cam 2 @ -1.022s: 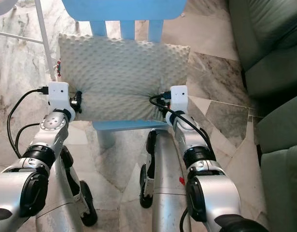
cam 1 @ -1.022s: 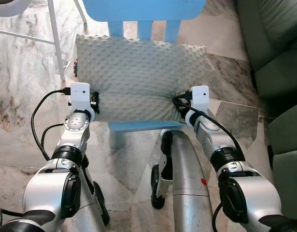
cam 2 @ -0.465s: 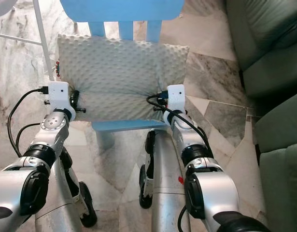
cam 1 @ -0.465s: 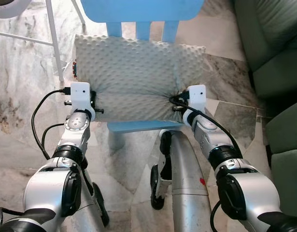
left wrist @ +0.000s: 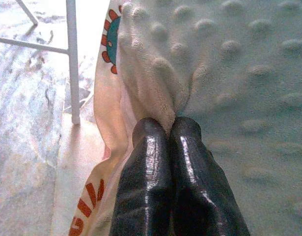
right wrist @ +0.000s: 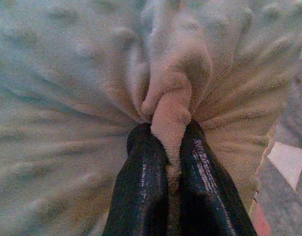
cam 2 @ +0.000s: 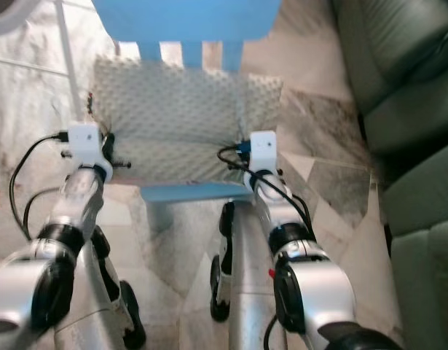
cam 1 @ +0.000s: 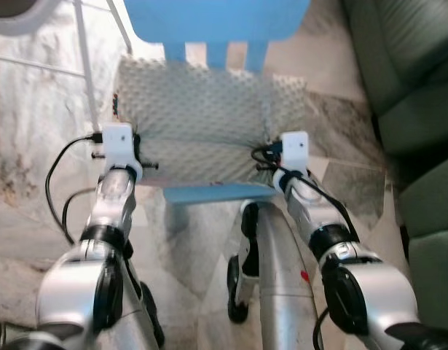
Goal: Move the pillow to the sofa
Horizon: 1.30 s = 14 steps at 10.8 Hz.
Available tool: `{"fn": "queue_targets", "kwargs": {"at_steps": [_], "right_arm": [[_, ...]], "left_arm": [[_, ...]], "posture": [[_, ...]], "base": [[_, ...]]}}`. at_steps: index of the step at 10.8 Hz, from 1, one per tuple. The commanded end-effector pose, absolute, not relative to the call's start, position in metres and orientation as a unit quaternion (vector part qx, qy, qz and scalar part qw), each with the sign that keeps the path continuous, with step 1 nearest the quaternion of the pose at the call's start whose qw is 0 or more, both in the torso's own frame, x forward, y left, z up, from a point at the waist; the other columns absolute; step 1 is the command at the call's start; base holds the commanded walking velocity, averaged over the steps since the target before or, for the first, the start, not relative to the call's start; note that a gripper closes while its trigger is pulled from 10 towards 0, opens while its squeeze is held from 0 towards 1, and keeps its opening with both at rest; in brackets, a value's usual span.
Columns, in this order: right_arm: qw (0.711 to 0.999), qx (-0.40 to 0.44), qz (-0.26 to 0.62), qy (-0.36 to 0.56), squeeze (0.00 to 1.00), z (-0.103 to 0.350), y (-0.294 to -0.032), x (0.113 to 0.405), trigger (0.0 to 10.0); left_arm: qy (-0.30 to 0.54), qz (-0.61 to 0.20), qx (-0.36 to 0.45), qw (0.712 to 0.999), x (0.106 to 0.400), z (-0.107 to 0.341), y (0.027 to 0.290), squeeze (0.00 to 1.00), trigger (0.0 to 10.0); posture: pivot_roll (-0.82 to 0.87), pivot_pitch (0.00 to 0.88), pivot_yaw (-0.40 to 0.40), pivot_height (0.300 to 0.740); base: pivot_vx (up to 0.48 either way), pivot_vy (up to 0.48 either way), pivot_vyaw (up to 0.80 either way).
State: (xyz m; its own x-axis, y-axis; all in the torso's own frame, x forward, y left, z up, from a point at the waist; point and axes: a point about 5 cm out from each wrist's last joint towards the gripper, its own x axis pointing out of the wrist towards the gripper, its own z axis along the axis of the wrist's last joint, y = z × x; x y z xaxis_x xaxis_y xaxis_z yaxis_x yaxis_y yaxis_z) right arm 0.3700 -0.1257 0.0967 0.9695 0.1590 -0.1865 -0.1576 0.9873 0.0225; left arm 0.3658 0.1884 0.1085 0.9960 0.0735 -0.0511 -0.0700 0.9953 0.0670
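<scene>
While pinching bunched folds, the left end effector (left wrist: 173, 123) and right end effector (right wrist: 171, 130) are gripping the white dimpled fleece pillow (cam 1: 209, 117) lying on the blue plastic chair (cam 1: 216, 191); thin fabric could be slipping free during lifting.

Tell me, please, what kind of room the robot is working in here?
Probably a home living room: a green sofa stands on the robot's right, the floor is polished marble tile, and a small blue chair carries the dotted pillow pinched by the left tool and right tool.
</scene>
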Motion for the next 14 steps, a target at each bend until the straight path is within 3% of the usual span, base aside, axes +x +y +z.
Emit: {"fn": "queue_targets", "kwargs": {"at_steps": [1, 5, 9, 10, 11, 12, 14], "right_arm": [[0.994, 0.006, 0.067, 0.082, 0.00, 0.089, -0.136, 0.362, 0.0], [0.998, -0.061, 0.029, -0.008, 0.00, 0.080, -0.170, 0.323, 0.0], [0.995, -0.095, 0.030, -0.024, 0.00, 0.069, -0.174, 0.254, 0.0], [0.995, -0.097, 0.024, -0.004, 0.00, 0.061, -0.177, 0.240, 2.9], [0.994, -0.103, 0.032, 0.014, 0.00, 0.056, -0.176, 0.230, 9.1], [0.994, -0.104, 0.033, 0.020, 0.00, 0.055, -0.175, 0.227, 10.0], [0.994, -0.090, 0.045, 0.036, 0.00, 0.055, -0.172, 0.224, 10.0]], "left_arm": [[0.009, 0.034, 0.038, 0.999, 0.356, 0.103, 0.190, 0.00, 0.0], [-0.088, 0.034, 0.085, 0.992, 0.304, 0.118, 0.195, 0.00, 0.0], [-0.044, -0.002, 0.083, 0.996, 0.245, 0.093, 0.170, 0.00, 0.0], [-0.033, -0.006, 0.090, 0.995, 0.237, 0.091, 0.166, 0.00, 9.2], [-0.013, 0.000, 0.110, 0.994, 0.232, 0.088, 0.168, 0.00, 10.0], [-0.003, 0.010, 0.113, 0.994, 0.231, 0.087, 0.172, 0.00, 10.0], [0.009, 0.021, 0.125, 0.992, 0.228, 0.087, 0.174, 0.00, 10.0]], "posture": [[0.01, 0.143, -0.077, 0.476], [0.04, 0.010, -0.049, 0.476], [0.04, 0.000, -0.057, 0.476], [0.04, 0.000, -0.057, 0.476], [0.04, 0.000, -0.056, 0.476], [0.04, 0.000, -0.054, 0.476], [0.04, 0.000, -0.051, 0.476]], "base": [[0.000, 0.000, 0.00], [0.000, 0.000, 0.00], [0.000, 0.000, 0.00], [0.000, 0.000, 0.00], [0.000, 0.000, 0.00], [0.000, 0.000, 0.00], [0.000, 0.000, 0.00]]}}
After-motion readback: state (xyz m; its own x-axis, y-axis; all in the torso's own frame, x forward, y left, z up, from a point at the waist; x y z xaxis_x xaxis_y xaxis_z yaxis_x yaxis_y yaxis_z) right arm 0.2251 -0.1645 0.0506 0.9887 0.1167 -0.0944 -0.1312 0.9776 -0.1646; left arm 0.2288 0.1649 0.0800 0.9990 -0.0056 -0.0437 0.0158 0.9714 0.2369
